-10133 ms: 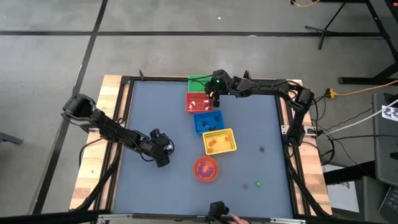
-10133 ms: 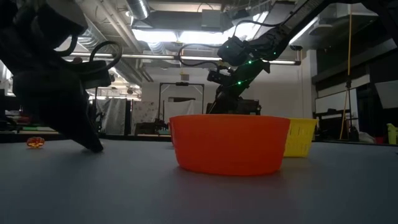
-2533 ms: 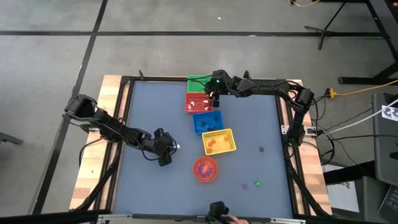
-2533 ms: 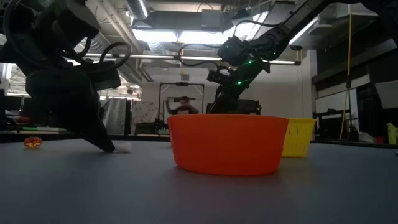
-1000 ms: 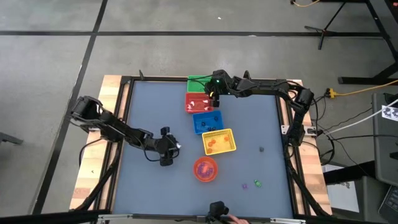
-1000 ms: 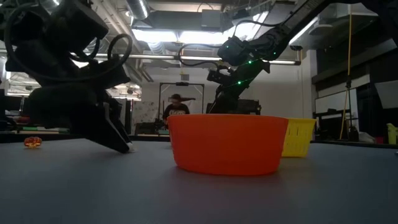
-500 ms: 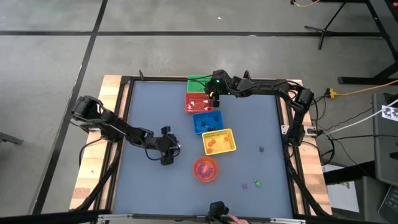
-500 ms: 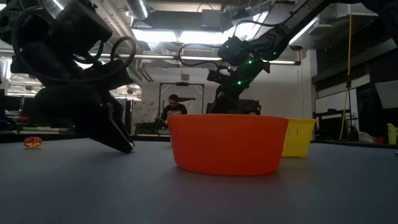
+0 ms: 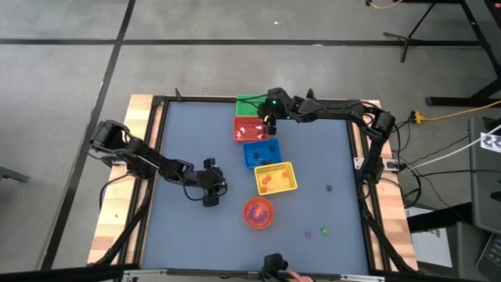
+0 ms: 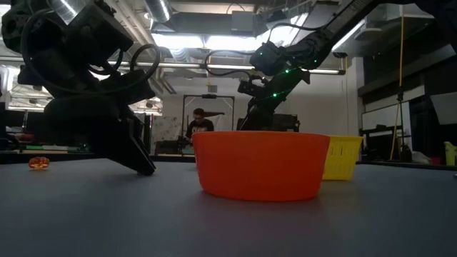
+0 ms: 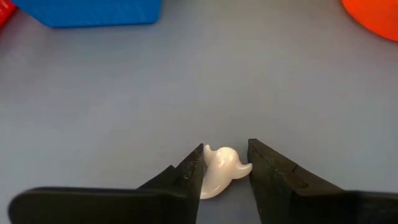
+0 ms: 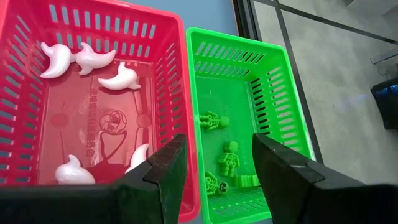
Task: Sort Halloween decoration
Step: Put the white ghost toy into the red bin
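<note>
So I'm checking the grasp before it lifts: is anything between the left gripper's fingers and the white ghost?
Nothing visible. In the left wrist view the white ghost lies on the bare table right between the left gripper's two fingers, which flank it closely. The blue basket and orange bowl sit well beyond it.

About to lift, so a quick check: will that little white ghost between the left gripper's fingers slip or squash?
The white ghost looks like smooth, glossy moulded plastic, so probably stiff, not squashy. Its rounded body and curved tail give the left gripper little flat surface, so it could twist or slip. Likely very light.
</note>
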You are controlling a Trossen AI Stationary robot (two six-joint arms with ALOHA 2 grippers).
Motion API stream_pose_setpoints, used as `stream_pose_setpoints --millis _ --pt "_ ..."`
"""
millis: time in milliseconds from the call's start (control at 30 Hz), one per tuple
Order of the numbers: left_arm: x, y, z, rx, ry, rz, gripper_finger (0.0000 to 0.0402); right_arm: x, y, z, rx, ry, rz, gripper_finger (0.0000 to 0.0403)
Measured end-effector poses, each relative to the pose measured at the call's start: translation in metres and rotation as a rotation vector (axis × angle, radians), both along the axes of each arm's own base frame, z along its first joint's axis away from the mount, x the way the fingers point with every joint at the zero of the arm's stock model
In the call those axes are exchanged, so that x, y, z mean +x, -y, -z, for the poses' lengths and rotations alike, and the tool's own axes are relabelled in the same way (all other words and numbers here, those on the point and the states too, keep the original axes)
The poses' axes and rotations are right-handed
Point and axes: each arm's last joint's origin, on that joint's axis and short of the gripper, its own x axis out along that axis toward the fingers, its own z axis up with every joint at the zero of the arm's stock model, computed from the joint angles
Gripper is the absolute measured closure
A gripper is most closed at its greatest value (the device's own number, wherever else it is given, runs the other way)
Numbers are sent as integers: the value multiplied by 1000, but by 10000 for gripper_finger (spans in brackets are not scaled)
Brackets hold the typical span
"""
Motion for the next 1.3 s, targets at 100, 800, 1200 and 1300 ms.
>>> stream_pose_setpoints --millis 100,800,1200,1300 --pt "0 0 0 -1 -1 1 304 0 0 0 0 0 0 221" --pt "0 0 0 -44 11 -40 305 0 0 0 1 -1 0 221" --pt "16 -3 -12 -58 56 -61 306 0 0 0 0 0 0 221" --pt "17 -7 -13 -58 59 -78 306 0 0 0 1 -1 0 221"
